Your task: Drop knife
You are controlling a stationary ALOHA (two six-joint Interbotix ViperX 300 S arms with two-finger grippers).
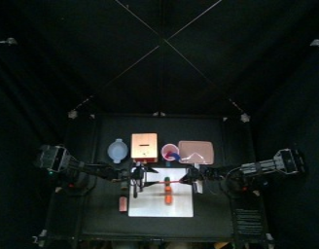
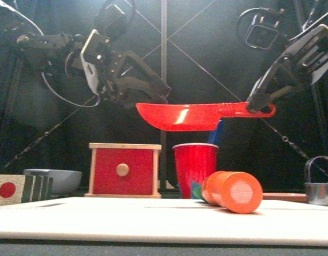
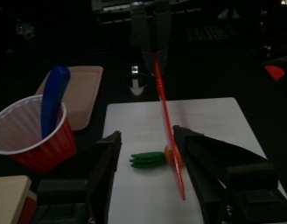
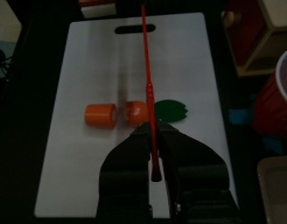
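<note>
The red knife [image 2: 180, 116] hangs flat in the air above the white cutting board [image 4: 87, 166]. My right gripper [image 2: 260, 108] is shut on its handle; in the right wrist view the knife [image 4: 146, 79] shows edge-on, running out from the jaws. Under it lies a cut orange carrot [image 4: 115, 113] with a green top [image 4: 170, 109]. My left gripper [image 3: 146, 153] is open over the board, and the knife's blade [image 3: 167, 114] passes between its jaws, close to one of them. The carrot's green top [image 3: 147, 159] lies just beyond those jaws.
A red cup [image 2: 196, 170] with a blue utensil [image 3: 52, 92] stands behind the board. A red wooden box [image 2: 124, 170], a bowl [image 2: 55, 180] and a pink tray [image 1: 197, 151] stand along the back. An orange carrot piece [image 2: 234, 190] lies near the front.
</note>
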